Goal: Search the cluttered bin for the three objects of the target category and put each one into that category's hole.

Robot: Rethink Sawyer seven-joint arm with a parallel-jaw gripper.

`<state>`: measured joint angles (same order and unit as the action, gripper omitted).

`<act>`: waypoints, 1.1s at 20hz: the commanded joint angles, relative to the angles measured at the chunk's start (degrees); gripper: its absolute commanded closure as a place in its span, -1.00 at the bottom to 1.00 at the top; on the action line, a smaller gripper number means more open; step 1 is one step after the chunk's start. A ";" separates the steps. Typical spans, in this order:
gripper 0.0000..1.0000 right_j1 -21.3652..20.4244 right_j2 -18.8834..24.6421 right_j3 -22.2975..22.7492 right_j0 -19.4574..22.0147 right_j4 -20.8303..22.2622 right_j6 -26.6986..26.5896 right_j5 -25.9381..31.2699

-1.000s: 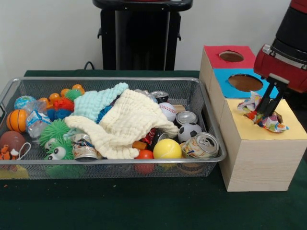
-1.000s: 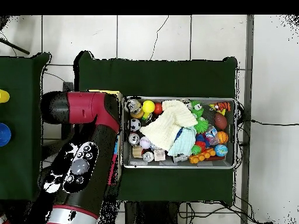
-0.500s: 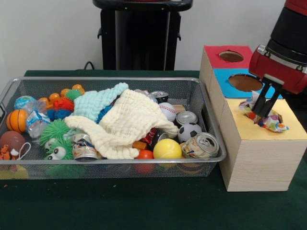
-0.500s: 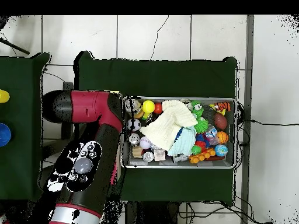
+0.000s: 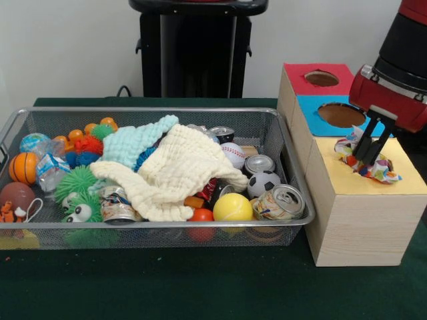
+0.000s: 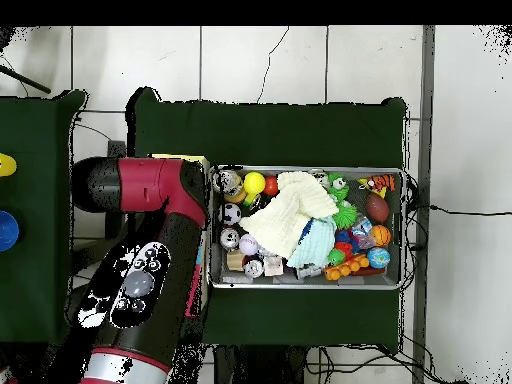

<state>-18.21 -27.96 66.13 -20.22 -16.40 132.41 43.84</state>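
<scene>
Arm: your red and black Sawyer arm (image 6: 140,270) fills the overhead view's lower left; in the front view it has dipped again at upper right after a brief lift.
Bin: the wide silver wire-mesh basket (image 5: 153,223) at left centre is unchanged; you see no spotted fabric in it.
Box: the pale wooden box with red, blue and yellow tops (image 5: 357,207).
Cloth: the white fabric with coloured spots (image 5: 373,167) lies crumpled at the yellow hole, centre right, not yet sunk.
Gripper: the black gripper (image 5: 371,152) has its fingers closed, tips in the cloth; you likely need another push.
</scene>
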 commanded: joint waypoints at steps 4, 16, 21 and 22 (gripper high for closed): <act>1.00 1.86 5.64 7.70 0.14 -0.94 11.01 -2.45; 1.00 3.16 6.89 8.07 0.05 -1.76 11.32 -3.72; 1.00 3.27 6.65 8.27 -0.47 -2.07 12.25 -3.52; 1.00 3.28 6.72 8.43 -0.56 -2.25 12.50 -3.56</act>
<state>-17.74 -27.81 66.36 -20.41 -16.67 132.41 41.70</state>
